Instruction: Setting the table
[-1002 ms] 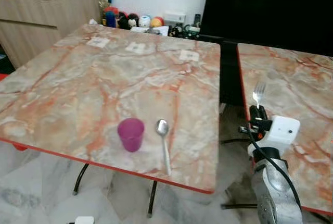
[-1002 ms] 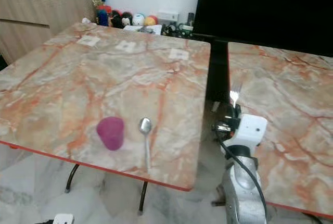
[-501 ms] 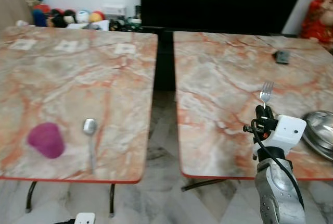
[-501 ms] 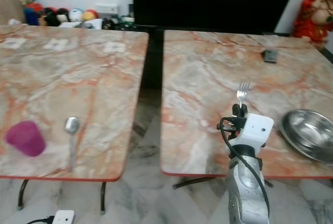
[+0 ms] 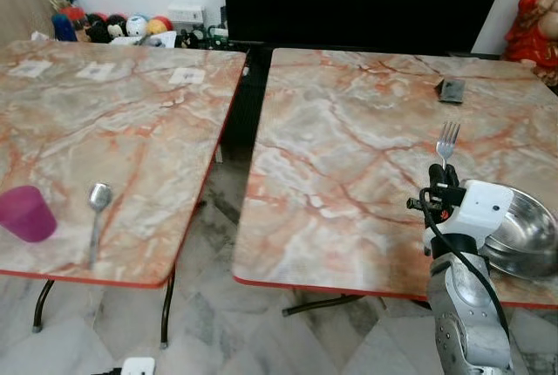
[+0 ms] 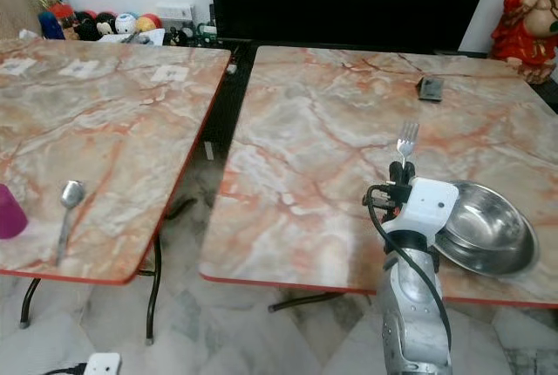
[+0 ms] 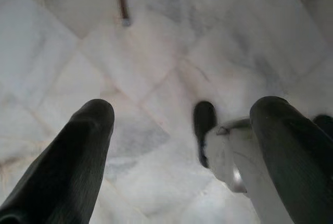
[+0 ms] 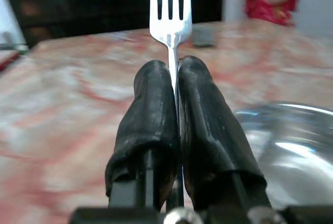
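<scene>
My right gripper (image 5: 445,173) is shut on a silver fork (image 5: 447,139) whose tines point forward, held above the near right part of the right marble table (image 5: 349,148). In the right wrist view the fork (image 8: 170,5) is clamped between the two black fingers (image 8: 156,109). A steel bowl (image 5: 523,231) lies just right of that gripper near the table's front edge. On the left marble table (image 5: 105,131) a purple cup (image 5: 24,214) stands beside a spoon (image 5: 96,209). My left gripper (image 7: 182,130) hangs open above the white floor.
A gap of marble floor (image 5: 218,209) separates the two tables. A small dark device (image 5: 451,90) lies at the far right of the right table. A red figurine (image 5: 536,9) stands at the back right, toys (image 5: 131,26) at the back left beside a black screen (image 5: 366,0).
The camera has swung further right, so both tables slid left in view and more of the steel bowl shows. The right gripper still holds the fork level, pointing forward.
</scene>
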{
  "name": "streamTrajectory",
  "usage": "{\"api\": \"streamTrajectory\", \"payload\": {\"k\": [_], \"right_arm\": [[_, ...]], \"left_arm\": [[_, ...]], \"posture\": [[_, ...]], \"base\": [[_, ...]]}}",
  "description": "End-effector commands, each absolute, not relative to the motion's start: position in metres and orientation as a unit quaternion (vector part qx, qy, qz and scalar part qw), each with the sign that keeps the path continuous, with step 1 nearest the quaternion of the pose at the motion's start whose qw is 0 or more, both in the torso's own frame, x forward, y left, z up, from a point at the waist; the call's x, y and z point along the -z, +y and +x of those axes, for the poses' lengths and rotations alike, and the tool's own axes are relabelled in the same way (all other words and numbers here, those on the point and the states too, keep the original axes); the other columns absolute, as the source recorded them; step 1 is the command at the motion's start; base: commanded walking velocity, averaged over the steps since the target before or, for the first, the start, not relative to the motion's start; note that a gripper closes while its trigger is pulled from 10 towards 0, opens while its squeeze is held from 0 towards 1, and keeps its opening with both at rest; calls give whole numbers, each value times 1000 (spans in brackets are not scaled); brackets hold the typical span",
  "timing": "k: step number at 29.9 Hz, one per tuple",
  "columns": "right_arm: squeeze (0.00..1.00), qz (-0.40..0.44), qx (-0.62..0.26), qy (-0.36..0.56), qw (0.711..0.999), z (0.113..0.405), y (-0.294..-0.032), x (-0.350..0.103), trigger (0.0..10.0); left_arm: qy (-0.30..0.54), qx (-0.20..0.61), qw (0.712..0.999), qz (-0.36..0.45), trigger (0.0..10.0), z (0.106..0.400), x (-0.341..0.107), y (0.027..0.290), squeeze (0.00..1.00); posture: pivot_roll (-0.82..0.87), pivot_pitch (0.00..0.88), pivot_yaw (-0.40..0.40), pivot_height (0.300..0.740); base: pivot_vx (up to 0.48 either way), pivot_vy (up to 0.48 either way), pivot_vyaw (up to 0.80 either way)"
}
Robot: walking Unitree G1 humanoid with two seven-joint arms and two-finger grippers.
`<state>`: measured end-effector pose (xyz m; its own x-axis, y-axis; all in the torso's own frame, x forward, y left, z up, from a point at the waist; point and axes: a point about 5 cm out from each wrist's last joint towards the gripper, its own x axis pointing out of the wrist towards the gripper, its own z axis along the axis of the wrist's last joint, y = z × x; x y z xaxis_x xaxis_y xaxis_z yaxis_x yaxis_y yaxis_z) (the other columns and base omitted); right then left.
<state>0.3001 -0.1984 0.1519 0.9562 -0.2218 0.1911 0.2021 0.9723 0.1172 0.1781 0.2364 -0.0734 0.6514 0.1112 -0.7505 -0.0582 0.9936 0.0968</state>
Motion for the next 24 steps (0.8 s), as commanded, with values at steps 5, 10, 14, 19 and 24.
{"api": "streamTrajectory", "payload": {"k": [5, 10, 14, 19, 24], "right_arm": [[0, 45, 120, -123, 984, 300, -204, -162, 10000], [0, 42, 125, -126, 983, 300, -207, -163, 10000], [0, 41, 128, -126, 983, 301, -208, -164, 10000], [0, 39, 131, -122, 983, 301, -209, -163, 10000], [0, 40, 131, -122, 983, 302, -209, -162, 10000]], "left_arm": [[423, -42, 904, 35, 10000, 173, 76, 234, 0], [423, -41, 904, 36, 10000, 173, 76, 235, 0], [423, -41, 904, 36, 10000, 173, 76, 235, 0], [424, -41, 904, 36, 10000, 173, 76, 235, 0], [424, -48, 904, 34, 10000, 173, 77, 235, 0]], "posture": [[-31, 106, -3, 740], [-31, 107, -3, 740], [-31, 108, -3, 740], [-29, 107, -4, 740], [-29, 106, -6, 740]], "base": [[0, -361, 0], [0, -362, 0], [0, -366, 0], [0, -348, 0], [0, 0, 0]]}}
